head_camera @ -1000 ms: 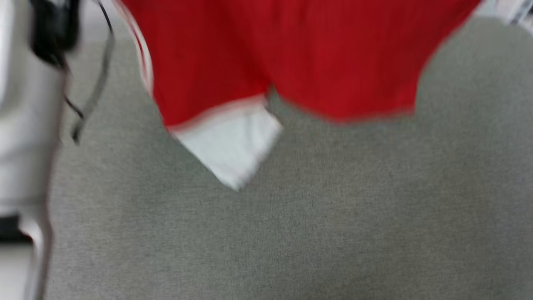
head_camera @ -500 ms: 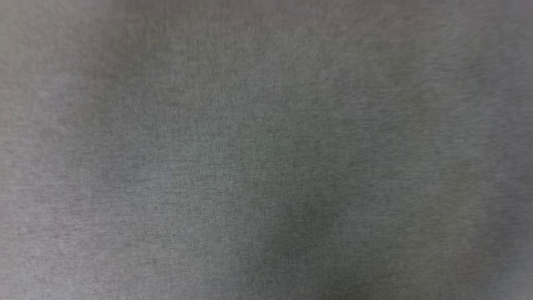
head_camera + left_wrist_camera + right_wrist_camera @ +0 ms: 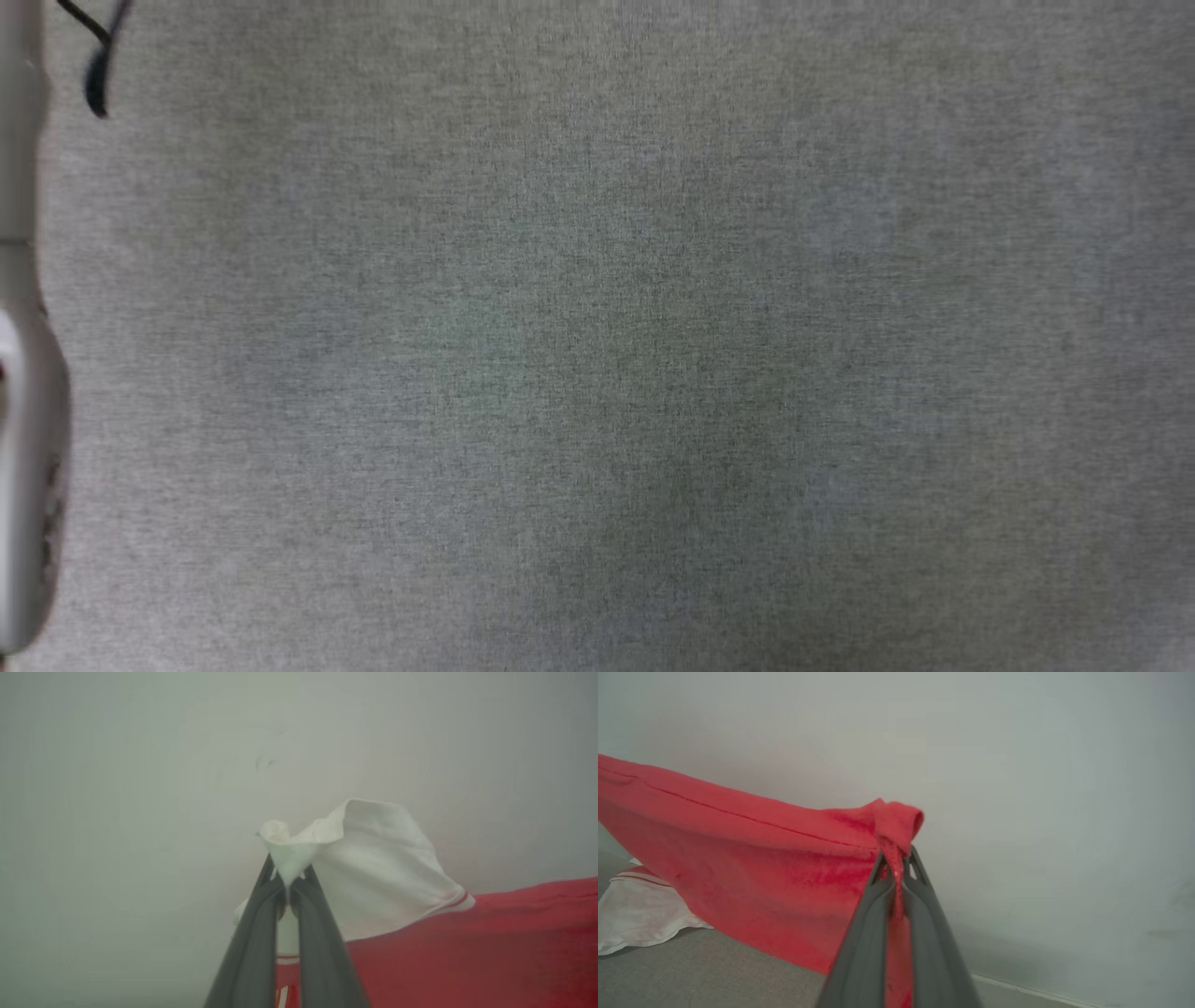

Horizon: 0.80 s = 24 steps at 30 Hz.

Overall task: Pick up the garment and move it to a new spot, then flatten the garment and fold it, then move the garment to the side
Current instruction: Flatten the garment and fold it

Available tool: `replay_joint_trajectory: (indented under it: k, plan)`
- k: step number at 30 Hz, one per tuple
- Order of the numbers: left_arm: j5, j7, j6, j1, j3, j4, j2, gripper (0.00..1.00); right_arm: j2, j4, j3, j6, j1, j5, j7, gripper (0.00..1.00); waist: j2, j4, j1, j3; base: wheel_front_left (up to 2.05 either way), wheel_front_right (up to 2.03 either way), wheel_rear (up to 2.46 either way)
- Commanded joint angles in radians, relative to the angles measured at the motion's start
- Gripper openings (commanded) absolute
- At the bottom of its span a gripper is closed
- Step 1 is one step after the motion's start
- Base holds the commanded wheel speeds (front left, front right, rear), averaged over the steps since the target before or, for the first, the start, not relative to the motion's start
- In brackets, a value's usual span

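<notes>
1. Below me I see a grey woven cloth surface (image 3: 597,336), plain and even in tone
2. Ahead of me stands a pale wall (image 3: 1041,765), bare and smooth
3. A thin white skirting strip (image 3: 1017,989) runs along that wall's foot
4. A small dark scuff (image 3: 264,762) marks the wall in my left wrist view

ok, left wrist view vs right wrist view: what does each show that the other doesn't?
Left wrist: the left gripper, shut on a bunched corner of the white sleeve of the red jersey-style shirt with white short sleeves; striped trim edges that sleeve.
Right wrist: the right gripper, shut on a bunched red edge; the grey woven surface below, where a white part of the shirt appears to rest.
Both: red fabric held up in the air by dark fingers, against a pale plain wall.
</notes>
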Motion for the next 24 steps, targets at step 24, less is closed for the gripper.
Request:
replay_joint_trajectory:
  k: [24]
  plan:
    - [-0.148,0.014,0.169,1.293,0.113,-0.612,0.074,0.0,-0.109,-0.294,0.064,-0.001,0.957,0.201,-0.058,0.0,0.0,-0.008,-0.0001,-0.536,0.0,0.0,0.0]
